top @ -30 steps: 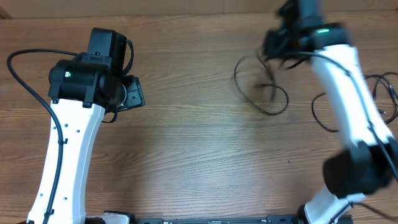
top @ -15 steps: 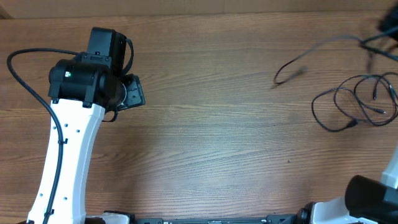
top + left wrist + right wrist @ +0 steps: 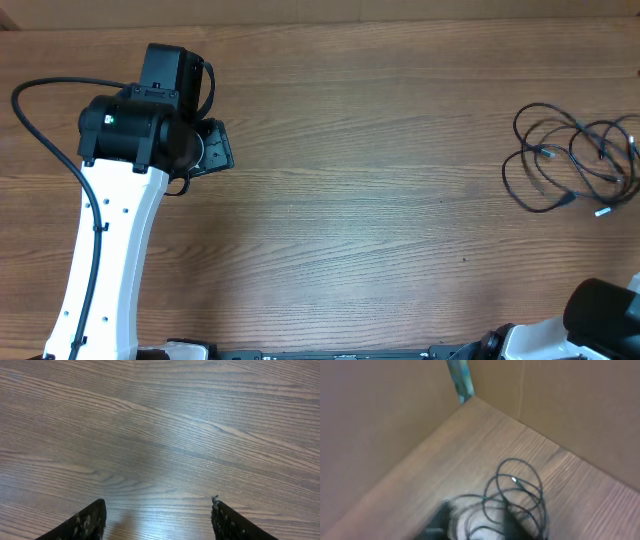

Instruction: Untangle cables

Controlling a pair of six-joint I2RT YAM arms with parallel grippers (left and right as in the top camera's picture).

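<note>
The cables point(image 3: 572, 152) are thin black cords lying in loose overlapping loops on the wooden table at the far right edge, with a light plug tip at the lower right. In the blurred right wrist view the loops point(image 3: 520, 487) lie just ahead of my right gripper point(image 3: 475, 522). Its dark fingers are apart, with strands showing between them. The right gripper is out of the overhead view; only the arm's base point(image 3: 605, 320) shows. My left gripper point(image 3: 157, 520) is open and empty over bare wood, far left of the cables point(image 3: 207, 150).
Brown cardboard walls point(image 3: 380, 425) meet at the table corner behind the cables, with a teal strip point(image 3: 460, 375) in the corner. The left arm point(image 3: 110, 230) and its thick black wire take up the left side of the table.
The right arm swung rightward out of the overhead view, carrying one cable from the table's middle right. That cable now lies on the loops at the right edge. The left arm has not moved.
</note>
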